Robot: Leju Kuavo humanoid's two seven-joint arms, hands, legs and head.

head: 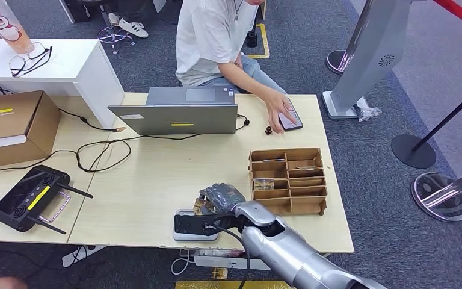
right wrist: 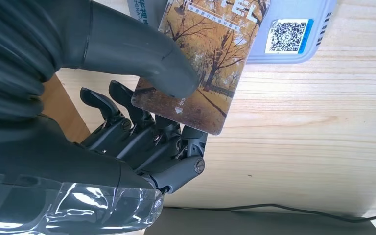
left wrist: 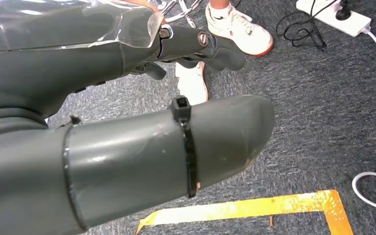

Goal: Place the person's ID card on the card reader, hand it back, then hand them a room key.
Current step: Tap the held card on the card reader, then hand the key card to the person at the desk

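Note:
My right hand hovers at the table's front edge, right over the card reader, a small grey device. In the right wrist view the thumb and fingers pinch the ID card, printed with autumn trees. One end of the card overlaps the reader, which has a QR sticker; I cannot tell whether they touch. A wooden organizer with cards in its slots stands just right of the hand. My left hand hangs over the carpet, holding nothing, thumb apart from the fingers.
A person sits across the table with a hand on a phone. A laptop stands at the far middle, a cardboard box and a black controller on the left. Cables cross the table.

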